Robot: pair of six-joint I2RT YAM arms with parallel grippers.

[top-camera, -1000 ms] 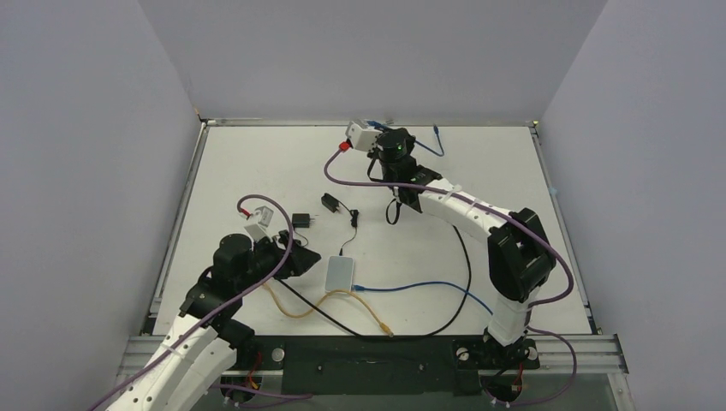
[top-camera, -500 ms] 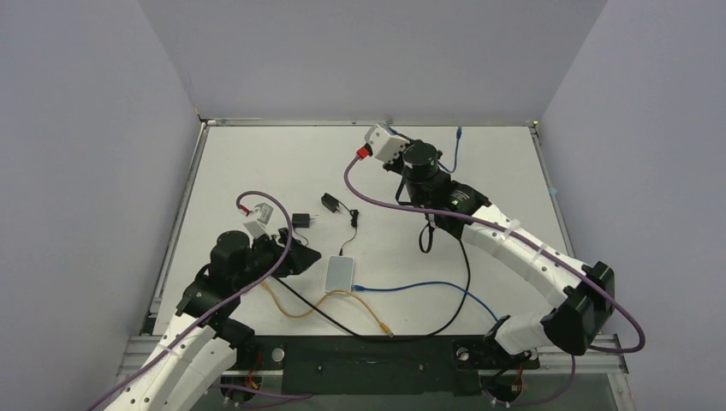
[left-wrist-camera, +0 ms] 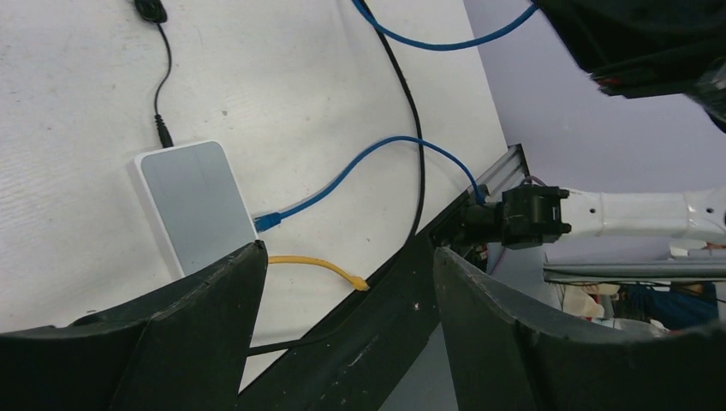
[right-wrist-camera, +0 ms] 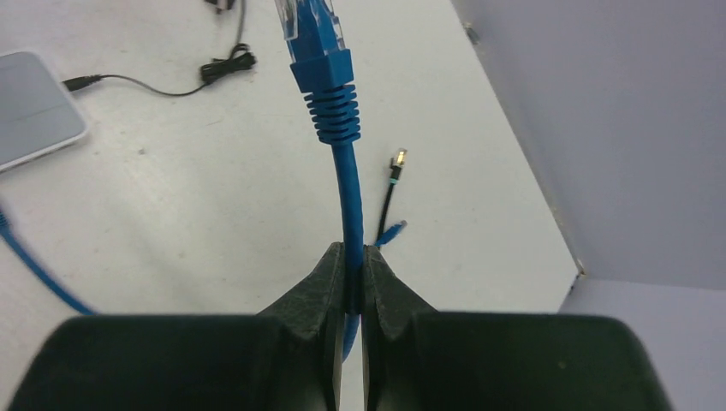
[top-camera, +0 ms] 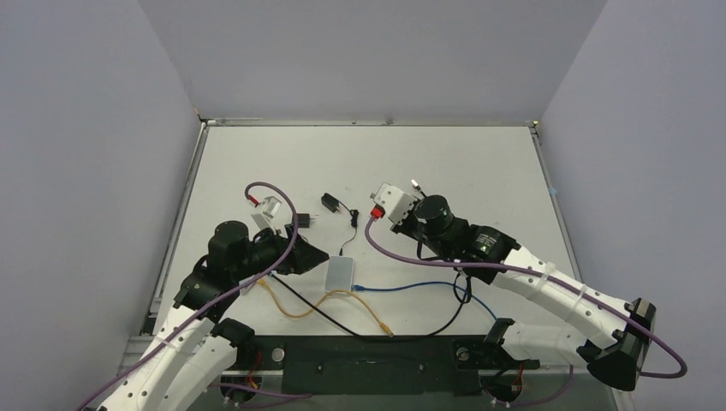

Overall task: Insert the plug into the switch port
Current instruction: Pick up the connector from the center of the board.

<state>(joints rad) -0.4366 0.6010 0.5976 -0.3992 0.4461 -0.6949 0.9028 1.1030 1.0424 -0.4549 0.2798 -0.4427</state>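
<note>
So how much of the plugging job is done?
Done: the right gripper is shut on the thin blue cable, just behind its blue plastic plug. Now: the plug is up in the air, apart from the flat white box with a grey top; the left gripper hangs open beside that box. Left to do: carry the plug to the box's narrow edge and push it in.

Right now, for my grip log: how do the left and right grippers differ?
The left gripper is open and empty; right gripper is shut on the blue cable behind its plug. The left gripper hangs beside the switch; right gripper is farther off. Both are over the table.
</note>
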